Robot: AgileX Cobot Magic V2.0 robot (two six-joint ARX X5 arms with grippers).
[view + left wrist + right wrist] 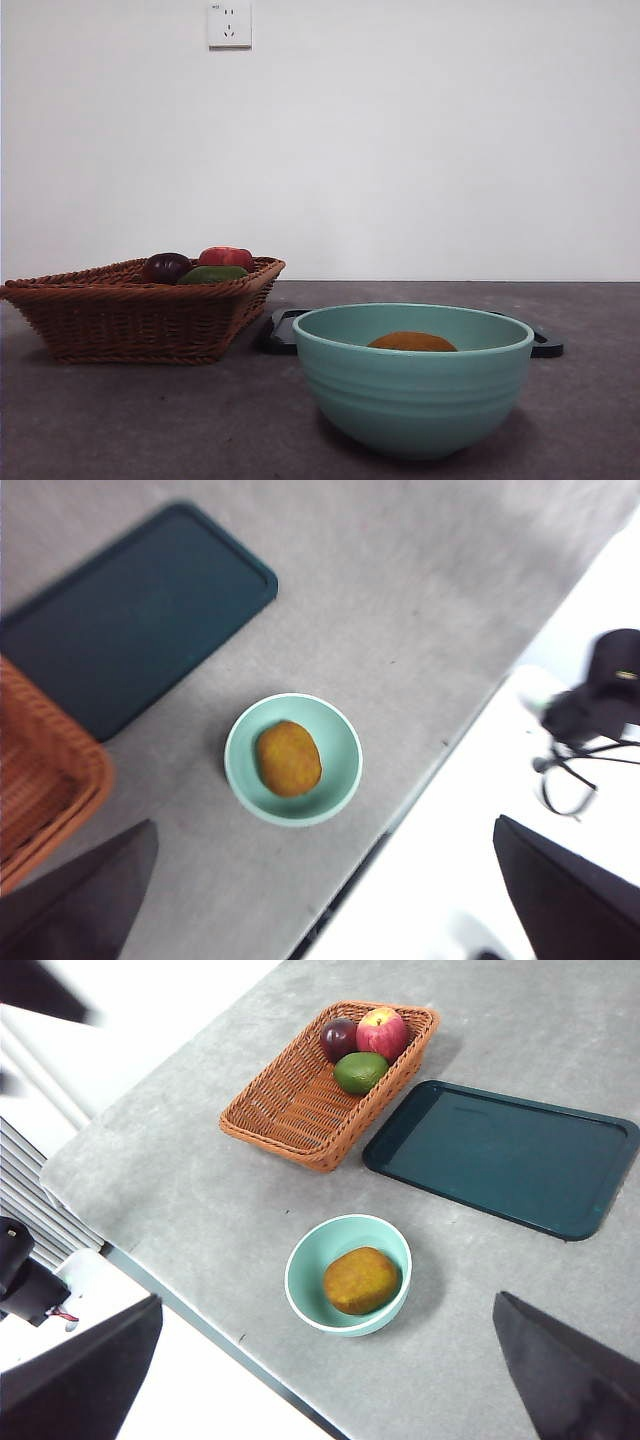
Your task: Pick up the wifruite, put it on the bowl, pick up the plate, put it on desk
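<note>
grey desk (240, 1190), wifruite (361, 1280) in bowl (300, 1290), claws apart above

Laboratory test bench: a bare grey desk (120, 420) against a blank white wall (420, 140) bearing one socket (229, 24), loose cabling (570, 770) off the desk edge beyond the left gripper.

even, bright light (left wrist view soft and washed out); faint shadow under the bowl (415, 385).
</note>
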